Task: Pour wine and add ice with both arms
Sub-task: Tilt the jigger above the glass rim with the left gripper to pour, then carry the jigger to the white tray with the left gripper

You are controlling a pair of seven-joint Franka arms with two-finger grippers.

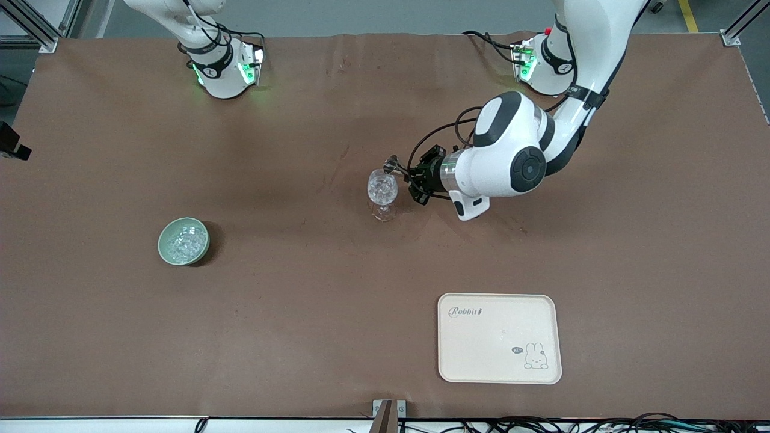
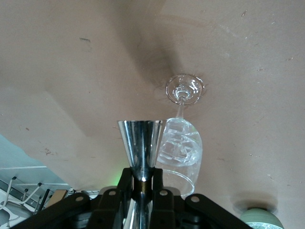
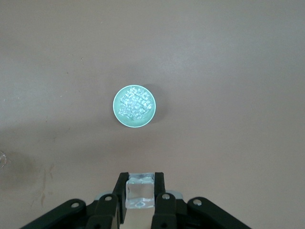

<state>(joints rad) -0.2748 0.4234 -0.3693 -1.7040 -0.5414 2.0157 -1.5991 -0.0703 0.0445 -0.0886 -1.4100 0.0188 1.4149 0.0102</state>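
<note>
A clear stemmed glass (image 1: 382,191) stands mid-table, with clear chunks of ice showing inside it in the left wrist view (image 2: 180,143). My left gripper (image 1: 421,177) is shut on a metal jigger (image 1: 391,163) at its narrow waist and holds it tilted beside the glass's rim. The left wrist view shows the gripper (image 2: 141,177) and jigger (image 2: 140,143). My right gripper (image 3: 139,183) is shut on one ice cube (image 3: 139,191), high over the table near the pale green bowl (image 3: 116,107) of ice (image 3: 134,105). The right gripper is only partly in the front view, at its left edge.
The green bowl (image 1: 162,243) with ice (image 1: 184,242) sits toward the right arm's end, nearer the front camera than the glass. A cream tray (image 1: 481,349) with a rabbit print lies near the front edge, toward the left arm's end.
</note>
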